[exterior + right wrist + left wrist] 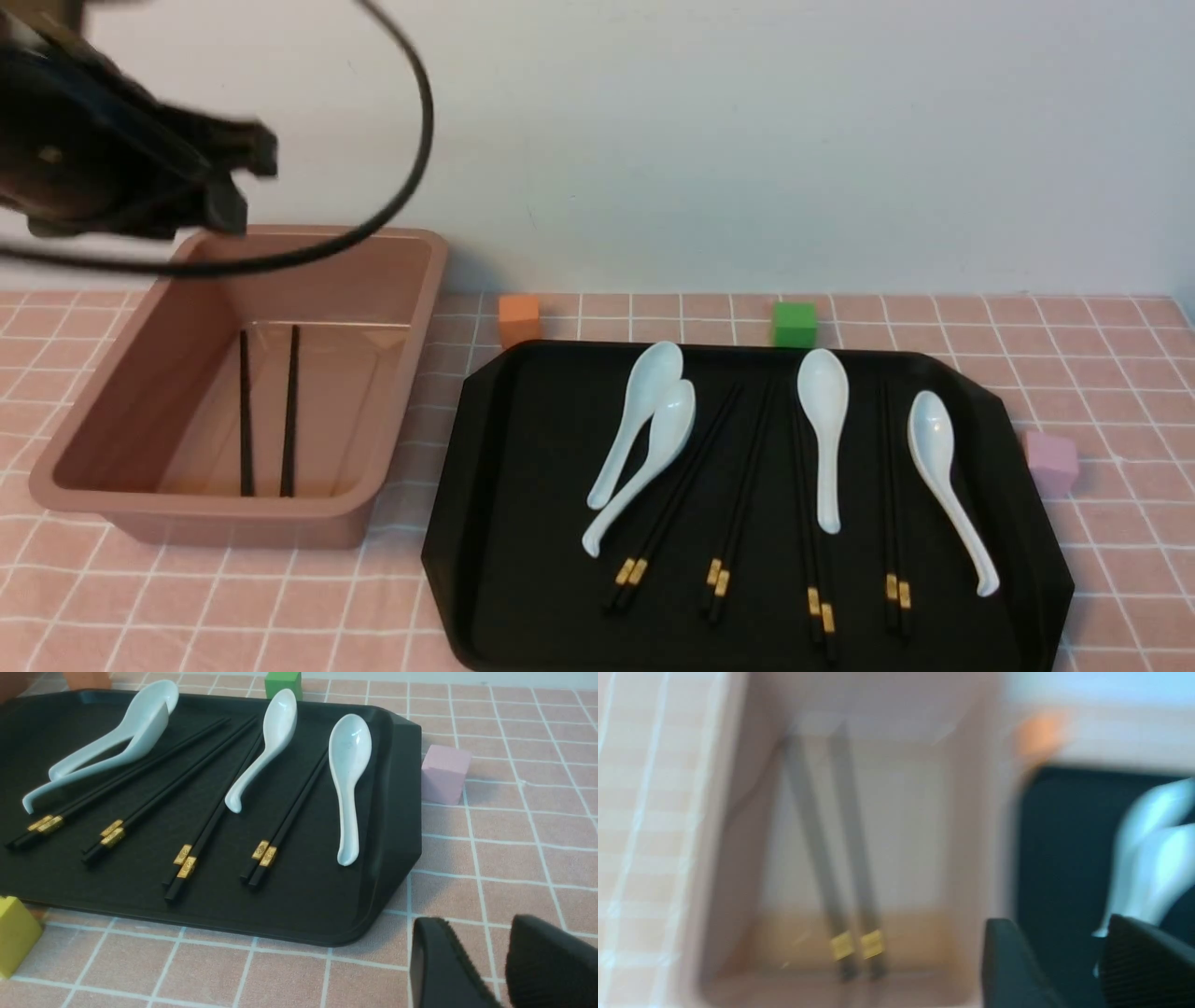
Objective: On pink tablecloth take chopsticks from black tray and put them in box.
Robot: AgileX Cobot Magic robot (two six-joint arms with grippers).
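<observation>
The left gripper hangs spread and empty over the box. Draw it back and close it empty, not bumping the spoons.

Pale pink tablecloth, thin white grid all over. The box is a plain brownish pink, and the pair of chopsticks inside it is black with gold bands. The tray is matte black. On it are more black sticks, gold-banded too, and glossy white soup spoons. Round the tray there's an orange cube at eleven o'clock, a green cube at twelve and a pale pink cube at three. There's a yellow cube as well.
</observation>
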